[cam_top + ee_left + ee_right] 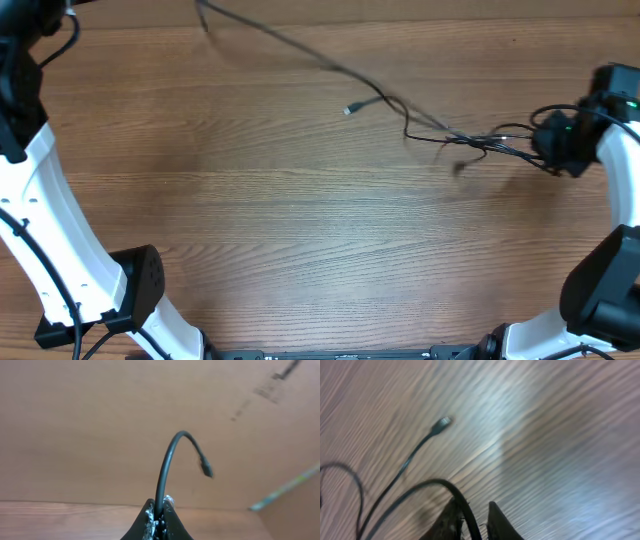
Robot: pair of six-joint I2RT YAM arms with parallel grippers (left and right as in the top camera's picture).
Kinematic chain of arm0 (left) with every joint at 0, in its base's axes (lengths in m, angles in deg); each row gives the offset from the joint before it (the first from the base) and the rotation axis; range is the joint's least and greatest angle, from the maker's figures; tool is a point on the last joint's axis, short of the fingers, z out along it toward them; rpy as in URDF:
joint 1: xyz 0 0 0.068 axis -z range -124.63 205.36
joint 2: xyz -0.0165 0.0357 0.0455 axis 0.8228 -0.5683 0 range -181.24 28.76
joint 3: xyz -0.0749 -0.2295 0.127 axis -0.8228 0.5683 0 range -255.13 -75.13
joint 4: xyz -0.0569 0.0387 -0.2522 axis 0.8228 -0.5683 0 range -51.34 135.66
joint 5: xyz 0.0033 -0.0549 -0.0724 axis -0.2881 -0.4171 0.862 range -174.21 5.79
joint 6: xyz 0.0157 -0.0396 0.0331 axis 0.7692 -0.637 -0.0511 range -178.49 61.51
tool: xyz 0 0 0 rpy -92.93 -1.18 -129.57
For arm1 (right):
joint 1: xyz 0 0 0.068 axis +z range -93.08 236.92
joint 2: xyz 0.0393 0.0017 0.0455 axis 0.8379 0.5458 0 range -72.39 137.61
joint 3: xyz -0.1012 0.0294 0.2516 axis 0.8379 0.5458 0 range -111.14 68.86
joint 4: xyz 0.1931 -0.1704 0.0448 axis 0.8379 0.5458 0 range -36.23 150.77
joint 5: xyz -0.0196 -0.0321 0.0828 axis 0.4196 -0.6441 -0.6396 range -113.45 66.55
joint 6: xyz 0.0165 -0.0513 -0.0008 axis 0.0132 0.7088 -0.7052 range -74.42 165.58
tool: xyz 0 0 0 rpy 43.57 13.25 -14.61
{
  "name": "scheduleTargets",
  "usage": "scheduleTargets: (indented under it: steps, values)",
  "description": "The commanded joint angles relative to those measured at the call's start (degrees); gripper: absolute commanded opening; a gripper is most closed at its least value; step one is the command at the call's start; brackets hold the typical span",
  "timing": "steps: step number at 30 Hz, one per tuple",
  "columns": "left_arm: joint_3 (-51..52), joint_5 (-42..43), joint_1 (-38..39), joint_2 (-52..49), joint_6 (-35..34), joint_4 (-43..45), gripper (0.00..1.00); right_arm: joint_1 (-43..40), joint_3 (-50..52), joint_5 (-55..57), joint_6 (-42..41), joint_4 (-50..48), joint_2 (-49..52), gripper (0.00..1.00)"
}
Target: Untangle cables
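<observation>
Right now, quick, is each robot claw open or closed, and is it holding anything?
Left gripper: closed, pinching a cable.
Right gripper: slightly open, letting go of the cable bunch.

The right gripper (472, 522) at lower edge: a black strand of the cables (435, 482) rises between its dark fingers (500, 520), arching left. Another strand ends in a plug tip (442, 422) above the blurred wooden table (560, 435).

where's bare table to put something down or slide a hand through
Bare: the table's broad middle and lower stretch, below the cables, between the left arm and right arm. Crowded: upper right, where strands bunch at the right gripper.
</observation>
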Motion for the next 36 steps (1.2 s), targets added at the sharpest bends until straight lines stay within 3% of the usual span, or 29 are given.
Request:
scheduleTargets:
  steps: [1, 5, 9, 12, 16, 19, 22, 27, 36]
  values:
    - [-1.42, -2.80, -0.42, 0.70, 2.36, -1.20, 0.04, -1.07, -0.09, -4.83, 6.91, -0.74, 0.63, 0.32]
    - [-1.42, -2.40, 1.84, -0.22, 4.87, -5.79, 0.04, 0.57, -0.13, -26.67, 20.94, -0.04, 0.61, 0.56]
    - [-1.42, -2.43, 6.54, -2.34, 8.81, -9.84, 0.08, 4.94, -0.24, -28.87, 22.73, 1.49, 0.31, 0.71]
    - [-1.42, -2.45, 10.64, -4.48, 11.54, -11.98, 0.17, 8.48, -1.11, -30.01, 22.88, 2.05, -1.16, 0.83]
    - [-1.42, -2.58, 15.02, -7.63, 15.74, -15.12, 0.42, 11.02, -6.60, -31.58, 22.43, 4.07, -5.03, 0.85]
    - [-1.42, -2.43, 16.94, -9.62, 17.25, -18.18, 0.49, 9.79, -10.03, -25.99, 13.40, 4.83, -7.50, 0.85]
    - [-1.42, -2.40, 22.12, -13.79, 21.44, -25.33, 0.50, 5.33, -11.04, -15.21, 3.26, 6.38, -9.05, 0.91]
    - [-1.31, -2.34, 32.94, -22.34, 26.38, -30.25, 0.49, -0.68, -10.95, -13.55, 3.74, 9.22, -8.96, 0.96]
    - [-1.31, -2.64, 46.23, -34.40, 24.50, -29.00, 0.49, -3.06, -10.95, -10.71, 3.74, 10.25, -8.96, 1.00]
